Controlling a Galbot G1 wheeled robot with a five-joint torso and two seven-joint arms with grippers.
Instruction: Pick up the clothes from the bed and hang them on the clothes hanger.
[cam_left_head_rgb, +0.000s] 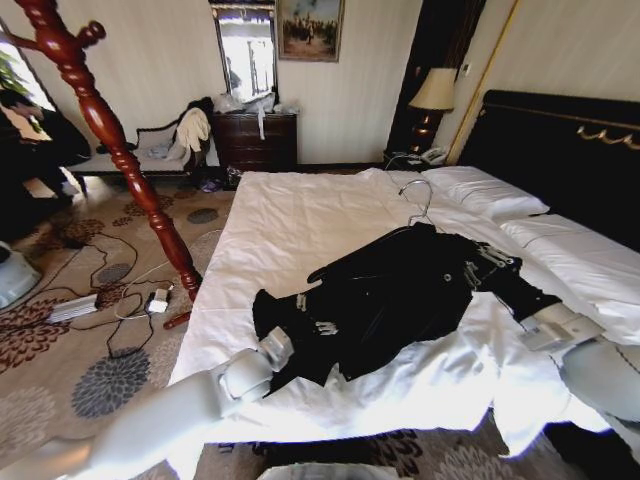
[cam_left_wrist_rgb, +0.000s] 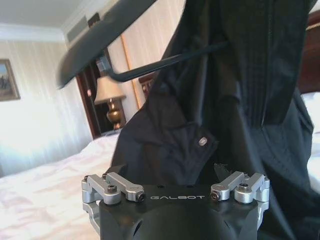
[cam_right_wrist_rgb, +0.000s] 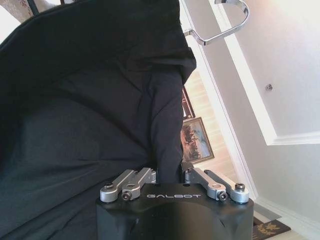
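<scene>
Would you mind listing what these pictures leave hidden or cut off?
- Left gripper fingertips: hard to make out against the black clothes, head and left wrist views.
- Right gripper grip: cloth covers it, right wrist view.
- Clothes hanger shoulders: inside the garment; silver hook pokes out.
- Wooden stand: top cut off, head view.

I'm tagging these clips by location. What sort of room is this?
Most likely a hotel-style bedroom: a wide bed with white sheets and a black headboard, a bedside lamp, and a dark dresser against the far wall.
</scene>
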